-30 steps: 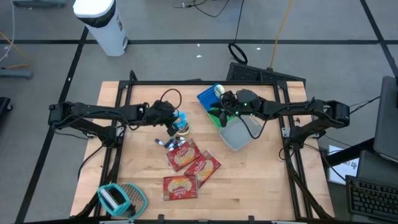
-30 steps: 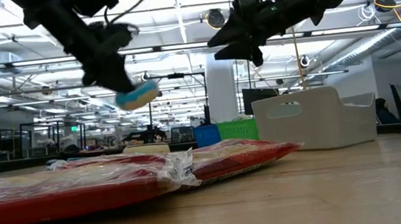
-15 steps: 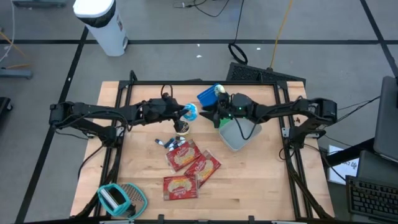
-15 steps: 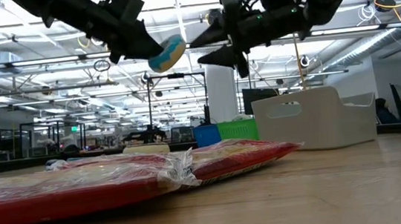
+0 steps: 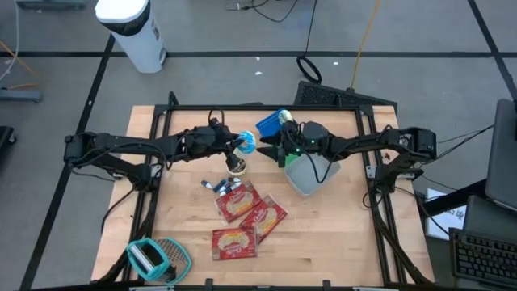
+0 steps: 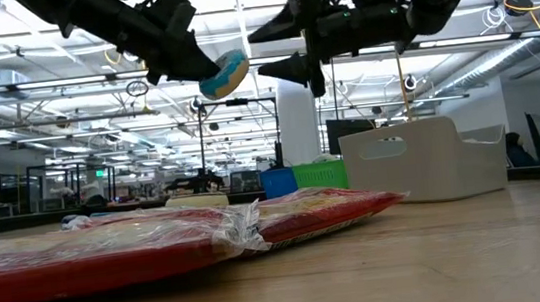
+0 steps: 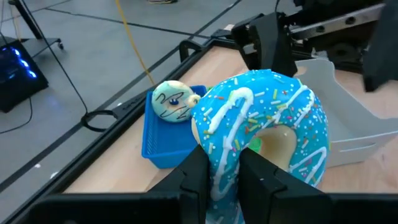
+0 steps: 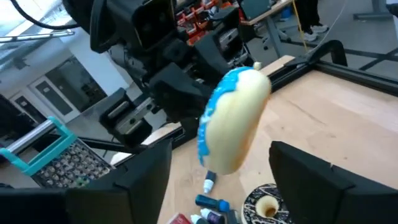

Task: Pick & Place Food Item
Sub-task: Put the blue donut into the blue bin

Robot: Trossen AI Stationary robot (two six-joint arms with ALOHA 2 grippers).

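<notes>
A blue-iced doughnut (image 7: pixel 267 134) with white stripes and sprinkles hangs high above the table (image 5: pixel 323 234) in my left gripper (image 7: pixel 224 180), which is shut on it. It also shows in the low view (image 6: pixel 225 73) and the high view (image 5: pixel 248 144). My right gripper (image 6: pixel 275 50) stands open and level a short way to the doughnut's right, its fingers pointing at it without touching. In the right wrist view the doughnut (image 8: pixel 233 121) shows edge-on, beyond the two spread fingers. My left gripper pinches the doughnut's ring at its near rim (image 7: pixel 224 165) between its two fingers, one on the outer edge and one in the hole. The fingers come slanting down from the table's left. The doughnut stands on edge, lifted clear of the table.
A white bin (image 5: pixel 311 174) sits below the right arm, with a blue basket (image 5: pixel 271 125) holding a pale round piece (image 7: pixel 174 101) behind it. A dark round item (image 5: pixel 235 166), pens (image 5: pixel 214 186) and three red packets (image 5: pixel 242 214) lie mid-table. A teal object (image 5: pixel 153 257) lies near left.
My left gripper has risen and tipped closer to level, carrying the doughnut up and toward the right gripper. My right gripper has moved toward the table's left, levelled out, and opened wider.
</notes>
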